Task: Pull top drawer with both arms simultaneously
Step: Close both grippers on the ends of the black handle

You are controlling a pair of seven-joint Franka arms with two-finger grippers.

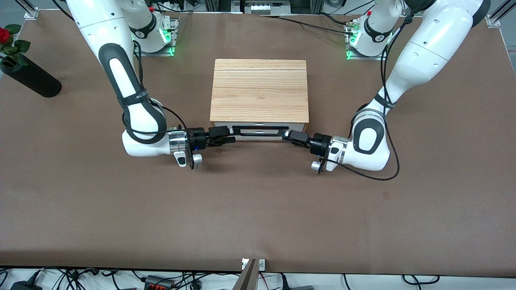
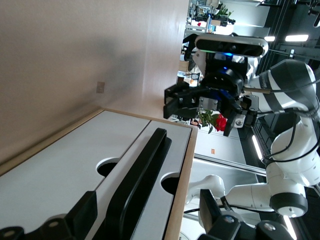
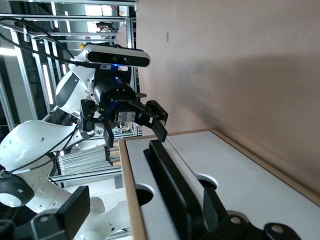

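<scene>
**A:** Any writing to read?

**B:** Only a black band on the right arm (image 1: 117, 72) with white lettering, too small to make out. The left arm (image 1: 415, 64) has a similar band, equally unreadable.

**A:** Where is the top drawer?

**B:** The top drawer (image 1: 221, 126) sits in the light-wood cabinet (image 1: 259, 90) at mid-table. Its white front faces 6 o'clock, toward the front camera, and looks level with the cabinet's edge. The black bar handle (image 1: 260, 127) runs across it from 9 to 3 o'clock.

**A:** And the grippers?

**B:** The right gripper (image 1: 230, 137) is at the handle's 9 o'clock end and the left gripper (image 1: 287, 135) is at its 3 o'clock end. Both are held well above the table and level, pointing inward at each other. In the left wrist view its fingers (image 2: 82, 214) are spread wide with the bar running between them. The right wrist view shows that arm's fingers (image 3: 75, 212) spread wide too, with the bar between. Neither is pinched shut on the bar.

**A:** Room to move?

**B:** From the drawer front toward 6 o'clock, brown table (image 1: 258, 209) runs open to its edge. A black vase (image 1: 30, 78) with a red rose (image 1: 4, 34) lies toward 10 o'clock, well apart from the cabinet
</scene>
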